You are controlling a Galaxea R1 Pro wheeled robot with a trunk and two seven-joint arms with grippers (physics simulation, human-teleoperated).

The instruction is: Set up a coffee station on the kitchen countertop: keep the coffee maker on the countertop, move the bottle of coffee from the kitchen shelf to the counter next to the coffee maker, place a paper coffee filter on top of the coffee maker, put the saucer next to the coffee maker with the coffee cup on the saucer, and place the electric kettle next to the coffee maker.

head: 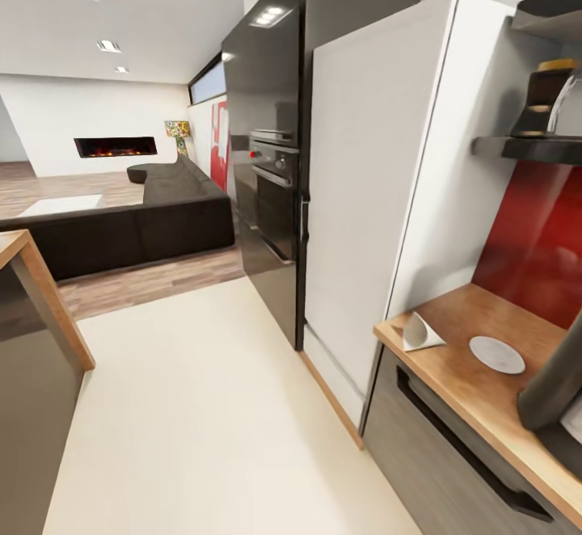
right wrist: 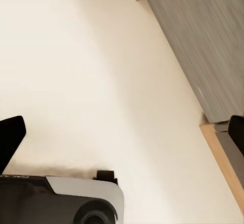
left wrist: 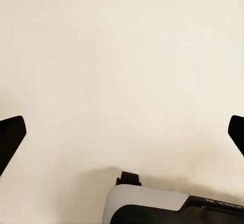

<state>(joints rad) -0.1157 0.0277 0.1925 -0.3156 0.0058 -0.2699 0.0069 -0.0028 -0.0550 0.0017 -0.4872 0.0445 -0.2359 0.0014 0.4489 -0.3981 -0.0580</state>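
— Where do our claws stand?

— In the left wrist view, our left gripper [left wrist: 122, 132] has its two dark fingertips [left wrist: 11, 135] spread wide at either edge, nothing between them, over bare cream floor [left wrist: 122, 56]. Our right gripper [right wrist: 122, 132] is spread just as wide and empty too, over the same floor, with the grey cabinet front [right wrist: 203, 41] and its wooden plinth close by one fingertip.

— And the task's things, against those claws?

— All well apart from both. From the head camera we see the paper coffee filter [head: 420, 331] lying near the corner of the wooden countertop [head: 477, 393], and the saucer [head: 496, 354] flat just beyond it, the two near each other but not touching. A dark rounded body [head: 554, 385] cuts in at the counter's near edge; we cannot tell which appliance it is.

— The bottle?

— The bottle of coffee [head: 543, 103] stands on the kitchen shelf [head: 525, 149], above the counter, farther still from either claw.
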